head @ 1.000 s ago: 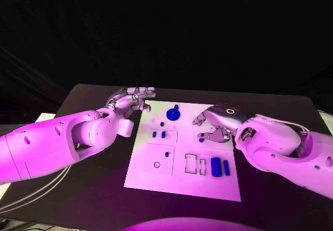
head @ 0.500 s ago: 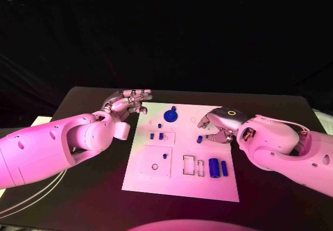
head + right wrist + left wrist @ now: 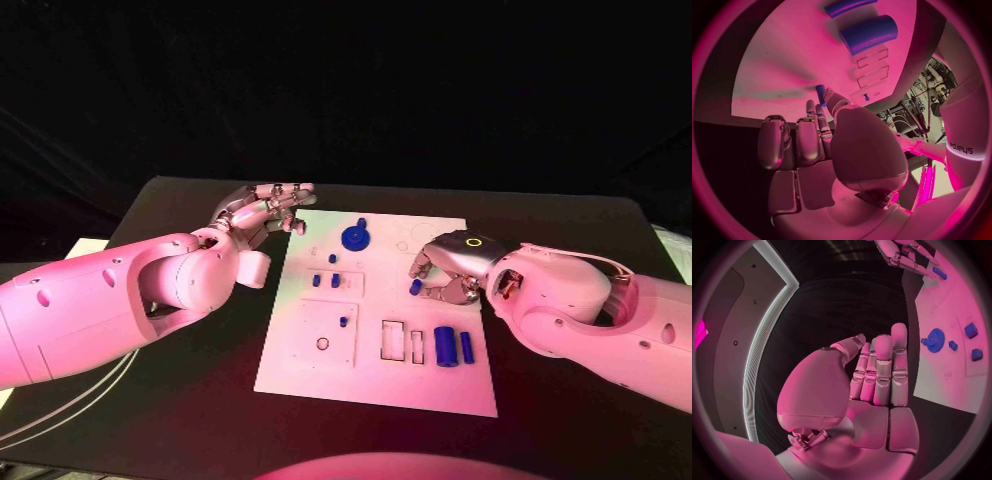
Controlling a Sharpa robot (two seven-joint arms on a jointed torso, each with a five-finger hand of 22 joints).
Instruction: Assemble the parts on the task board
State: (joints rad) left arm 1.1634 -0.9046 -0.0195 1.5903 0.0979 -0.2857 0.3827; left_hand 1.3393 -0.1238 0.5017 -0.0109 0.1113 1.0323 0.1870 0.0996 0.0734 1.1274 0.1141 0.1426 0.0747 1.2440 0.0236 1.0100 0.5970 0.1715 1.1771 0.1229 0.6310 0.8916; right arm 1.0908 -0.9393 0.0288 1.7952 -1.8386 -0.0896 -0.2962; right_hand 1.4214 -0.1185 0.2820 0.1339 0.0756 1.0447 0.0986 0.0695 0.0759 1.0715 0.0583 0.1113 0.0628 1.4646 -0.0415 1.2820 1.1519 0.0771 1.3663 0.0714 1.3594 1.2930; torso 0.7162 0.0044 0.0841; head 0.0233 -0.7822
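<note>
Hovering near a small blue cylindrical peg point(image 3: 415, 287), the silver right hand point(image 3: 444, 268) sits over the right-middle of the white rectangular task board point(image 3: 378, 385); the right wrist view shows the same peg point(image 3: 821, 93) standing past the fingertips point(image 3: 811, 107), so that hand is not clamped on it. The silver left hand point(image 3: 267, 212) hangs off the board's far-left corner over the black table point(image 3: 173, 205), fingers straight and side by side, holding nothing. My read on handling: the peg looks like rigid moulded plastic, light, smooth, likely slippery, so a pinch low on its shank with the axis kept upright should suit, and squeezing hard would gain little. Cannot tell from these views which hole it is meant for. Other parts on the board: a blue toothed gear point(image 3: 355, 238) near the far edge, 2 short blue pegs point(image 3: 326, 282) standing left of centre, a thick blue cylinder point(image 3: 446, 347) and a thin blue rod point(image 3: 466, 347) lying side by side near 2 rectangular slots point(image 3: 404, 343).
</note>
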